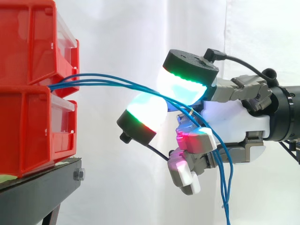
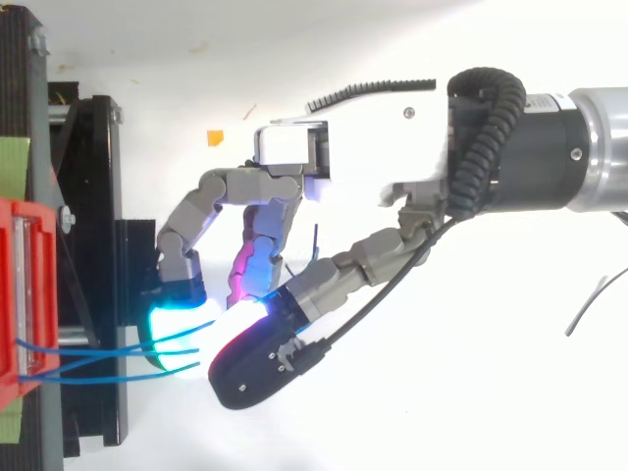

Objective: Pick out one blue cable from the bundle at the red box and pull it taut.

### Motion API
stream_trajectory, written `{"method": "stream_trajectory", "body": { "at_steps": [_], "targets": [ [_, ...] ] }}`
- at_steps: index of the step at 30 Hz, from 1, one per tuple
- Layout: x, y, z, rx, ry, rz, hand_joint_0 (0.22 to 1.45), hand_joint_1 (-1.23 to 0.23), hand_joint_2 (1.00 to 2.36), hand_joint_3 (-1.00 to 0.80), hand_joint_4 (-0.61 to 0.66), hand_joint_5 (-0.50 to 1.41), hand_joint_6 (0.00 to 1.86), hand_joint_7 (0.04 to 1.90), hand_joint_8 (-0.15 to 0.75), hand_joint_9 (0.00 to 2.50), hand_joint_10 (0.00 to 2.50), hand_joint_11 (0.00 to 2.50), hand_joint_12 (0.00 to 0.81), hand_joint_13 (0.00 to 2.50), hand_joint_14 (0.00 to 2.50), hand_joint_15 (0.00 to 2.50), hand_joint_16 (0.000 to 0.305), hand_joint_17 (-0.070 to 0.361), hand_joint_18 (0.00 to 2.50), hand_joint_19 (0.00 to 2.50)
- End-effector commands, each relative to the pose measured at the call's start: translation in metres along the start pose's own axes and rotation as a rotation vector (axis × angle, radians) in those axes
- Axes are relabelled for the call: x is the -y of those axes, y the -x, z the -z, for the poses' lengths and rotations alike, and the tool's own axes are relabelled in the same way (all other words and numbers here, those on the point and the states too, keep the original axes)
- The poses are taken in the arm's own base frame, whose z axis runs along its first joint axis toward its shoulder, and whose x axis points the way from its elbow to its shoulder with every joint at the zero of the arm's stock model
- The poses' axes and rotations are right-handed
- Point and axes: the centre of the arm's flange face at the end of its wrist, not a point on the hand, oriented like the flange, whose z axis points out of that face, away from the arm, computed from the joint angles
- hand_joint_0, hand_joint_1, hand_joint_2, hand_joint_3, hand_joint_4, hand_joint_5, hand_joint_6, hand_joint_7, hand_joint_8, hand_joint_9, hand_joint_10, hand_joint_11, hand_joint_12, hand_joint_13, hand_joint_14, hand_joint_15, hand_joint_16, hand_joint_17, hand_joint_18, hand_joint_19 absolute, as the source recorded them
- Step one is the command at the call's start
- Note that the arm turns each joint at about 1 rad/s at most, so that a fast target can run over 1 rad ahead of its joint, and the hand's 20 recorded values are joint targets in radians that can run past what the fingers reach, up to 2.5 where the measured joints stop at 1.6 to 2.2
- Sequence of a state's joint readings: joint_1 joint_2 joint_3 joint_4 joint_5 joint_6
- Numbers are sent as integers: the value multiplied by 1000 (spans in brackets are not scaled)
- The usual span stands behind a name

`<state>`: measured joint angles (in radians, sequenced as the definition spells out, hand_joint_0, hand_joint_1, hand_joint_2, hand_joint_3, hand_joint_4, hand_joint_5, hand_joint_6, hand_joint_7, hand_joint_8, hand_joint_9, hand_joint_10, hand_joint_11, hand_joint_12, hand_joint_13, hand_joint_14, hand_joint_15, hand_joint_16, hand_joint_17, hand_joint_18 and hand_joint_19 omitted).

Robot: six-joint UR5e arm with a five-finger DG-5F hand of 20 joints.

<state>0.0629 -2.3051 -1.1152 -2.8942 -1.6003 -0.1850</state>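
Observation:
Three thin blue cables [image 1: 108, 80] leave the gap between the upper red bin [image 1: 28, 47] and the lower red bin [image 1: 28, 131] and run right in a shallow arc. They pass between two glowing pads [image 1: 180, 86] of my hand [image 1: 234, 117], cross its curled lower fingers and hang down at the right. From above, the cables [image 2: 88, 358] reach from the red bin [image 2: 25, 285] to the cyan pad, with the hand [image 2: 363, 167] to the right of the stand. The fingers are curled round the cables, which bow upward slightly.
The bins rest on a black stand [image 1: 42, 183] at the left, before a white curtain. In the top view a small orange scrap [image 2: 214, 137] lies on the white floor, and a thin grey wire [image 2: 594, 304] at the right edge.

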Motion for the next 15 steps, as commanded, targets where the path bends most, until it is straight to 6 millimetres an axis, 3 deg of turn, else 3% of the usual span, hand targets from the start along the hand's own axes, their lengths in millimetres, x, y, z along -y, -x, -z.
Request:
{"method": "stream_trajectory", "body": {
  "at_steps": [1, 15],
  "targets": [
    [0, 0, 0, 0, 1, -1, 667, -808, 1019, -228, -66, -115, 944, 799, 281, 1248, 29, 801, 353, 1036, 20, 496, 50, 112, 816, 872],
    [-1, 0, 0, -3, 1, -1, 812, -936, 1001, -484, -255, -110, 971, 964, 258, 1339, 30, 826, 331, 1100, 21, 517, 46, 105, 857, 848]
  ]
}}
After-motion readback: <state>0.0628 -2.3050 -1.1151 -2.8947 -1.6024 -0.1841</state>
